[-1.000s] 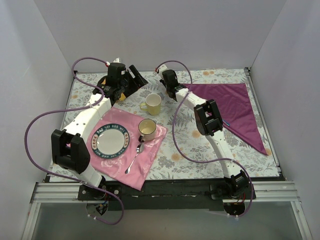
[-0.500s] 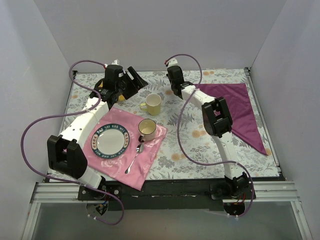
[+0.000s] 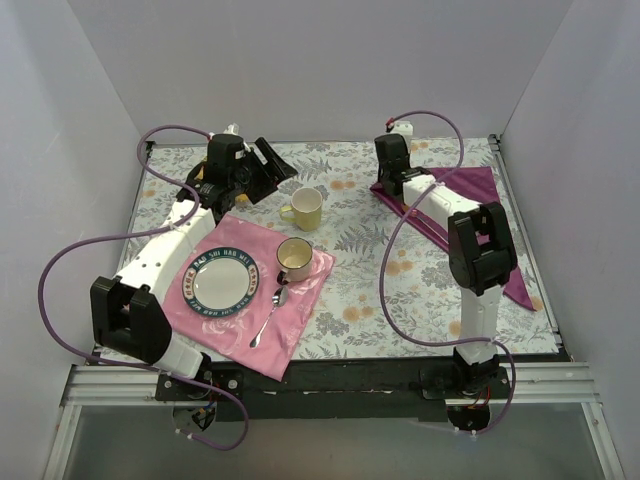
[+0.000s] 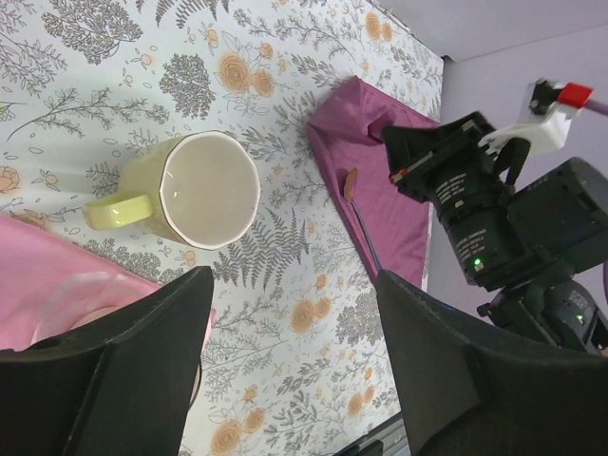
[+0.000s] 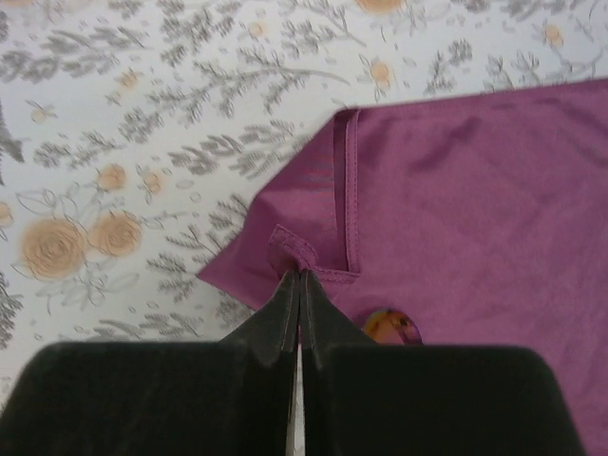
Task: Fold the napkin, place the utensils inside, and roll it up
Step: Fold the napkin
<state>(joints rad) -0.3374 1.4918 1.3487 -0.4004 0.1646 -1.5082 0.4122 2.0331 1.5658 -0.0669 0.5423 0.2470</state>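
The napkin (image 3: 478, 205) is a dark purple satin cloth lying at the far right of the table. It also shows in the left wrist view (image 4: 380, 195) and the right wrist view (image 5: 475, 209). My right gripper (image 5: 300, 275) is shut on a folded bit of hem at the napkin's left corner, and in the top view (image 3: 388, 186) it sits over that corner. The utensil (image 4: 359, 211), with a thin blue handle and a round shiny head (image 5: 389, 328), lies on the napkin just beside the right fingers. My left gripper (image 4: 290, 313) is open and empty above the flowered tablecloth near the yellow mug (image 4: 204, 190).
A pink placemat (image 3: 240, 325) at front left holds a plate (image 3: 220, 280), a beige cup (image 3: 295, 260) and a silver spoon (image 3: 268, 318). The yellow mug (image 3: 305, 207) stands behind it. White walls close in the table on three sides.
My right gripper has carried the napkin's corner up and to the right. The left arm has shifted only slightly.
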